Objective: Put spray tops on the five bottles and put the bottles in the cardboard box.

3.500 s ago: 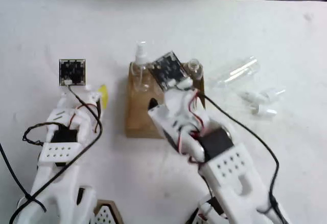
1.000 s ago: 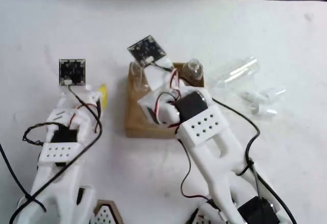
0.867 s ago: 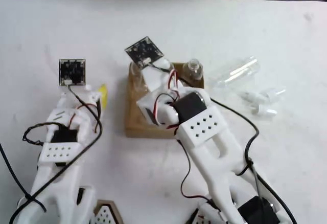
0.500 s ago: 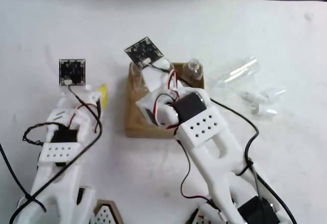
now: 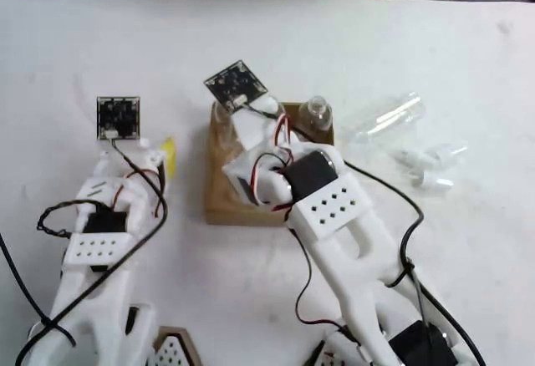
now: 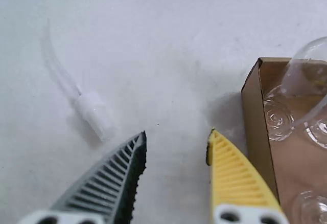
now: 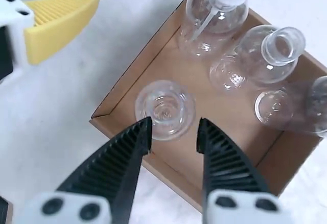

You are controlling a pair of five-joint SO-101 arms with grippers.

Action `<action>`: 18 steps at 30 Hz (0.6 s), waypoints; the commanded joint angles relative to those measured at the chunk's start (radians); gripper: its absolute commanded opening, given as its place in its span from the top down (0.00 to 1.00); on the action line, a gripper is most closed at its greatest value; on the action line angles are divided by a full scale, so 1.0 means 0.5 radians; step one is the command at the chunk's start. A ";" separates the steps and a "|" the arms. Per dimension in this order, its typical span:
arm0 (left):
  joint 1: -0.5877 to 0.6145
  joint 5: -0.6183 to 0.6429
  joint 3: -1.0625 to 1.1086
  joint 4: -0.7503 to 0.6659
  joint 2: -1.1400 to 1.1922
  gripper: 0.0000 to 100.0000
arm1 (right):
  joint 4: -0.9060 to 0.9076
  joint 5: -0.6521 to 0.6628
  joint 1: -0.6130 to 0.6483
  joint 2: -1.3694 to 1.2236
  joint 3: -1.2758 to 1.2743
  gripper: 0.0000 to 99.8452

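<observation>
The cardboard box (image 5: 219, 200) stands mid-table with several clear bottles upright in it. One bottle (image 7: 219, 14) carries a white spray top. Another bottle (image 7: 273, 47) has a bare open neck. My right gripper (image 7: 173, 127) hangs open just above a third bottle (image 7: 164, 107) near the box's corner. On the table to the box's left, my left gripper (image 6: 176, 137) is open, with nothing between its grey and yellow fingers. A loose spray top (image 6: 94, 114) with its tube lies just ahead of it. The box's corner (image 6: 254, 111) is beside the yellow finger.
To the right of the box a clear bottle (image 5: 389, 118) lies on its side, with two loose spray tops (image 5: 430, 159) (image 5: 436, 182) near it. The right arm (image 5: 322, 195) covers much of the box. The white table (image 5: 334, 40) stretches beyond.
Since 3.5 s ago the right arm has stretched out over the box, its wrist now over the left side. It has barely moved in the last second. The left arm has kept still.
</observation>
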State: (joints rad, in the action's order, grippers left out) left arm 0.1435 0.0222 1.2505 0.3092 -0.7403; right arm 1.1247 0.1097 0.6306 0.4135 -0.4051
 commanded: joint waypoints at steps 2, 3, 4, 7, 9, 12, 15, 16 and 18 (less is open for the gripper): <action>-0.020 -0.021 -0.009 -0.052 -0.048 0.82 | 0.005 0.018 0.029 0.011 0.021 0.87; -0.020 -0.021 -0.009 -0.052 -0.048 0.82 | 0.005 0.018 0.023 0.026 0.025 0.87; -0.020 -0.021 -0.009 -0.052 -0.048 0.82 | 0.005 0.018 0.014 0.038 0.037 0.87; -0.020 -0.021 -0.009 -0.049 -0.048 0.82 | 0.109 0.018 -0.032 0.152 0.160 0.87; -0.020 -0.018 -0.009 -0.049 -0.048 0.82 | 0.192 0.021 -0.097 0.259 0.261 0.87; -0.020 -0.018 -0.009 -0.049 -0.048 0.82 | 0.253 0.021 -0.278 0.440 0.307 0.87; -0.020 -0.018 -0.009 -0.049 -0.048 0.82 | 0.275 0.006 -0.505 0.594 0.199 0.87; -0.020 -0.018 -0.009 -0.052 -0.048 0.82 | 0.272 0.006 -0.597 0.643 0.132 0.87; -0.014 -0.018 -0.009 -0.055 -0.048 0.82 | 0.253 0.003 -0.784 0.738 -0.021 0.87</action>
State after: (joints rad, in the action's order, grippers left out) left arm 0.1435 0.0222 1.2505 0.3092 -0.7403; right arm 1.2551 0.1097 0.4051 0.6805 -0.3360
